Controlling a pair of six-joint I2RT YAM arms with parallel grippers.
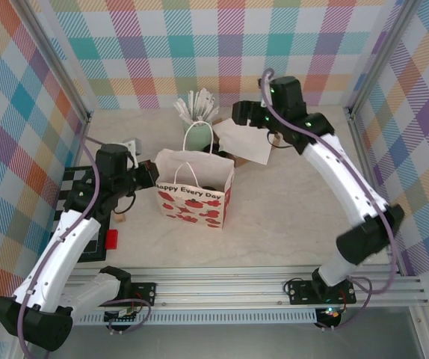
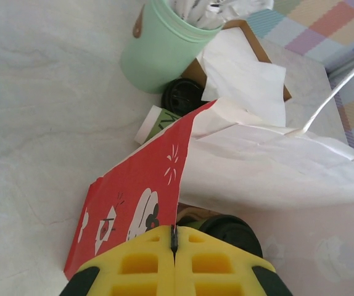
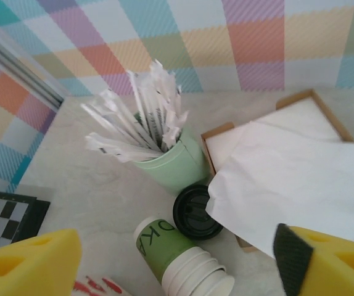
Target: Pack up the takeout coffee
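Observation:
The takeout coffee point(image 2: 231, 230) stands inside the white paper bag point(image 1: 196, 196) with red print. Only its round black lid and a sliver of green show past the bag wall, and in the top view it is a dark patch point(image 1: 208, 187) in the bag mouth. My left gripper point(image 2: 174, 237) is shut on the bag's left edge point(image 1: 152, 176). Behind the bag my right gripper point(image 1: 249, 120) hangs with its jaws wide apart point(image 3: 177, 250) and nothing between them, above a lying stack of cups point(image 3: 183, 262) and a loose black lid point(image 3: 195, 211).
A pale green cup of white-wrapped sticks point(image 3: 168, 165) stands at the back. Beside it is a brown tray of napkins point(image 3: 300, 106), with one napkin point(image 3: 288, 185) lying askew over its near side. A checkered board point(image 1: 76, 179) and a red block point(image 1: 111, 239) lie at the left.

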